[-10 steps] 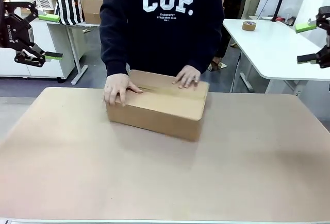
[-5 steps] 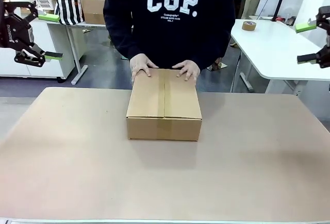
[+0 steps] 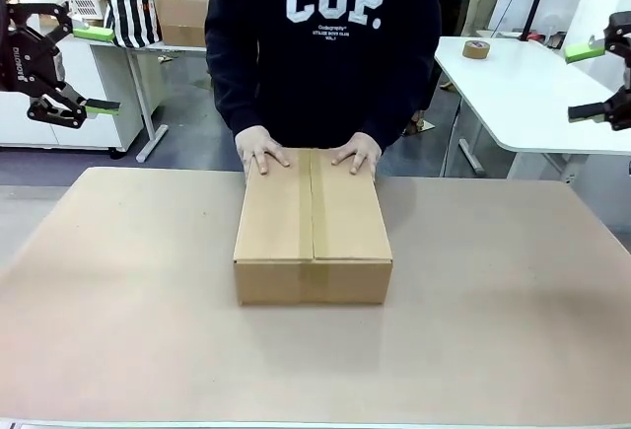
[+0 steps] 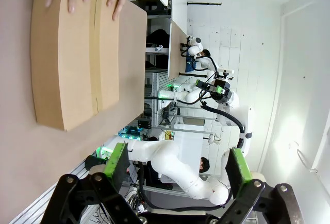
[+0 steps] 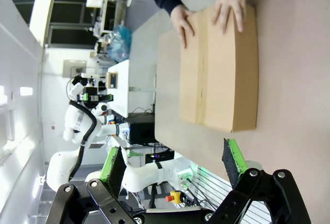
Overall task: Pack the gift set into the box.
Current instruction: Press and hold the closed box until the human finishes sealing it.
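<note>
Left gripper (image 3: 102, 69) sat raised out at its side, jaws wide open, green pads (image 4: 117, 162) well apart. Right gripper (image 3: 584, 82) mirrored it: raised, wide open. Person's right hand (image 3: 262, 153) and left hand (image 3: 357, 154) lay palms down, fingers spread, side by side, between and below both claws.

- The box (image 3: 313, 227) was plain brown.
- The worktop (image 3: 493, 301) was light brown.
- The person's top (image 3: 325, 74) was dark blue with white letters.
- A bag (image 3: 131, 13) had black and white stripes.
</note>
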